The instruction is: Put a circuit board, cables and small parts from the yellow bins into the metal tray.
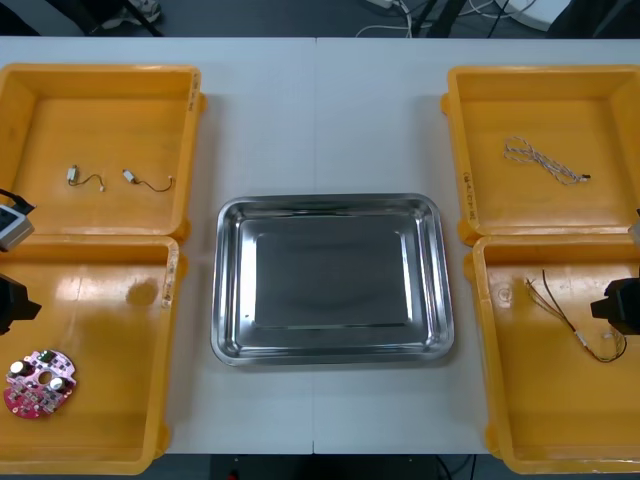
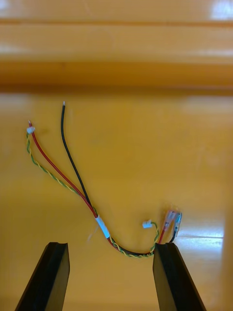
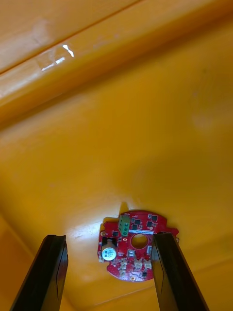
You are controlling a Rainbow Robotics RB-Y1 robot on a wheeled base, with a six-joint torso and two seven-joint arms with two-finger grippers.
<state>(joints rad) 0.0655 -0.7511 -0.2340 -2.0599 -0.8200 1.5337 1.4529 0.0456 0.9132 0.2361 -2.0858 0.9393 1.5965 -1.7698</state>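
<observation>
Round red circuit board (image 3: 136,245), lower left of front view, lies between left gripper's (image 3: 109,237) released fingers; right gripper (image 2: 111,245), fingers likewise spread, straddles red-and-yellow cable (image 2: 73,182).

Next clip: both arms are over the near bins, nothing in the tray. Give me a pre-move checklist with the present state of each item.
1. Metal tray bare inside, ready to receive: ok.
2. Left gripper fingers open above the circuit board: ok.
3. Board centred between those fingers: not ok; it lies off to one finger's side.
4. Right gripper fingers open above the red and yellow cable: ok.
5. Cable's bend lying between those fingers: ok.
6. How high each gripper's fingers hang above its target: cannot tell.
</observation>
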